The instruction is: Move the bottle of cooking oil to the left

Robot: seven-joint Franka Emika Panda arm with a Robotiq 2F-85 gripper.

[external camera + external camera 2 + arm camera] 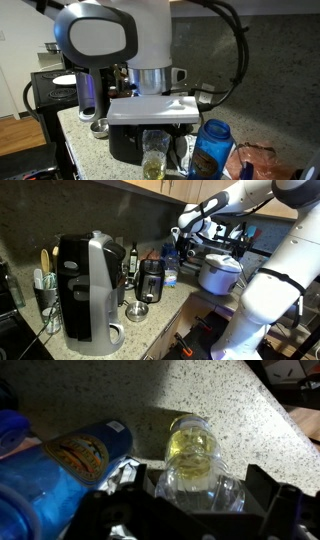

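The bottle of cooking oil (195, 460) is clear plastic with yellow liquid in its lower part. In the wrist view I look down along it. My gripper (200, 488) is open, with its two black fingers on either side of the bottle's clear upper part. The cap is hidden under the gripper. In an exterior view the bottle (154, 158) stands below the black gripper (152, 140) on the speckled counter (80, 125). In an exterior view my gripper (184, 238) is at the back of the counter, and the bottle is hard to make out there.
A blue drinking bottle with a printed label (70, 460) stands close beside the oil bottle (210, 150). A coffee machine (85, 290), a toaster (150, 280), dark bottles (131, 260) and a blue-lidded container (170, 277) stand on the counter. A pot (218, 272) is further back.
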